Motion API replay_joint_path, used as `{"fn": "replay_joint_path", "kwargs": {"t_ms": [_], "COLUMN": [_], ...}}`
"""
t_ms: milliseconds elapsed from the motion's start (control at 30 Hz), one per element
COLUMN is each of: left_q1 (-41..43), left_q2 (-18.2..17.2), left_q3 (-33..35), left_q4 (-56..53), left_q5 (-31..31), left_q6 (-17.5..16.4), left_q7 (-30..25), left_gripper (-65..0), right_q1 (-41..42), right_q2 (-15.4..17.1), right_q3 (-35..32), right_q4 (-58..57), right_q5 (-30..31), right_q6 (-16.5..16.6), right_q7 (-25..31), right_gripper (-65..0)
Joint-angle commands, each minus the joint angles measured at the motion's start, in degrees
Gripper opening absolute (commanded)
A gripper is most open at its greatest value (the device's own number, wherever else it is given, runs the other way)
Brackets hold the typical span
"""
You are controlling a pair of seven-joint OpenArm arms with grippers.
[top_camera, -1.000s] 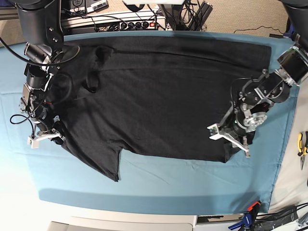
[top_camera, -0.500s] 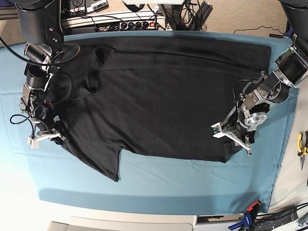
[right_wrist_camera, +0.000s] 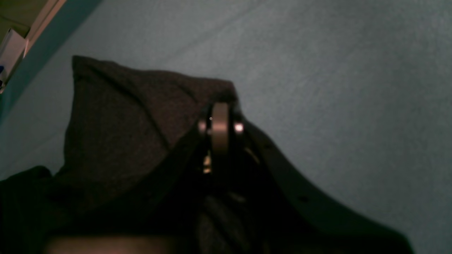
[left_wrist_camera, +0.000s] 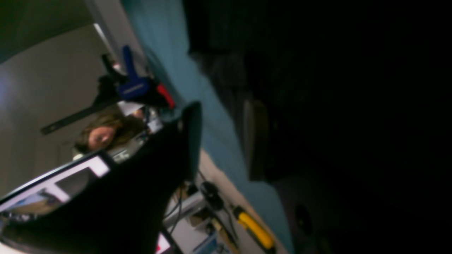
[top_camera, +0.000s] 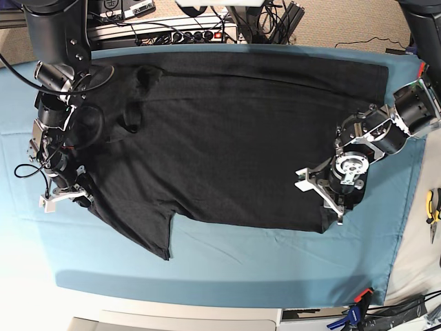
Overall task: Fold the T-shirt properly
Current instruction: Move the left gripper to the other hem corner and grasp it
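The black T-shirt (top_camera: 227, 138) lies spread out, plain side up, on the teal table cloth (top_camera: 241, 269). My right gripper (top_camera: 65, 196) is at the shirt's left sleeve. In the right wrist view it (right_wrist_camera: 220, 116) is shut, with a tented fold of the shirt (right_wrist_camera: 116, 134) pinched at its tip. My left gripper (top_camera: 322, 196) is low over the shirt's bottom right corner. The left wrist view is mostly dark cloth (left_wrist_camera: 353, 106), so the state of its jaws is hidden.
Cables and a power strip (top_camera: 179, 31) lie behind the table. A blue clamp (top_camera: 358, 300) grips the cloth's front right corner, and it also shows in the left wrist view (left_wrist_camera: 132, 84). Yellow pliers (top_camera: 432, 207) lie past the right edge. A person's face (left_wrist_camera: 100, 135) shows beyond the table.
My left arm's wrist has turned and shifted slightly down over the shirt's corner. The right arm and the shirt have not visibly moved.
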Motion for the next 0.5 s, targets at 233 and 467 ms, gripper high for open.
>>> {"fn": "replay_joint_path", "kwargs": {"t_ms": [233, 467], "left_q1": [-1.6, -1.6], "left_q2": [-0.6, -0.4], "left_q3": [-0.5, -0.5], "left_q4": [0.4, -4.7], "left_q5": [-4.2, -4.1], "left_q6": [-0.4, -0.4], "left_q7": [-0.6, -2.5], "left_gripper": [-43.1, -43.1], "right_q1": [1.0, 1.0], "right_q2": [0.7, 0.7], "right_q3": [0.0, 0.0], "right_q4": [0.6, 0.6], "right_q5": [-1.0, -1.0], "right_q6": [-0.3, -0.3], "right_q7": [-0.5, -0.5], "right_gripper": [-65.0, -65.0]}}
